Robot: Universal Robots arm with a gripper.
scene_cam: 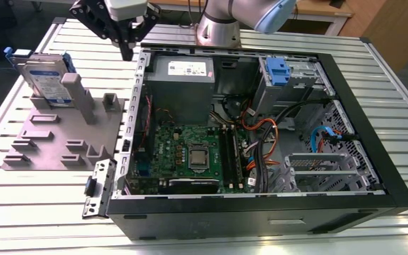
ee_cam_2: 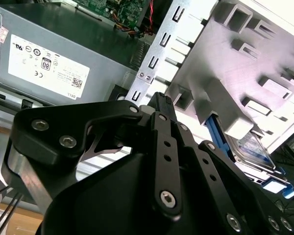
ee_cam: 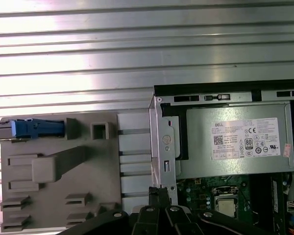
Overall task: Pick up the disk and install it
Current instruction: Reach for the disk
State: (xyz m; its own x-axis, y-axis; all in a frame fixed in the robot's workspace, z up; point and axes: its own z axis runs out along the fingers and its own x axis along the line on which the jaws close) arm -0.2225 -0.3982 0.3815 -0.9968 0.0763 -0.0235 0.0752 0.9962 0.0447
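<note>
Item: disk. Stands on edge in grey holder on slatted table, at exterior view's left of open PC case. Not picked up, not installed.
Item: gripper. Fingers pinched together, nothing btwn them. Hangs over case's edge near power-supply box, apart from disk.
Item: drive cage w/ blue latch. Disk not in it.
Progress: approx. nil; pick and install both left.
</note>
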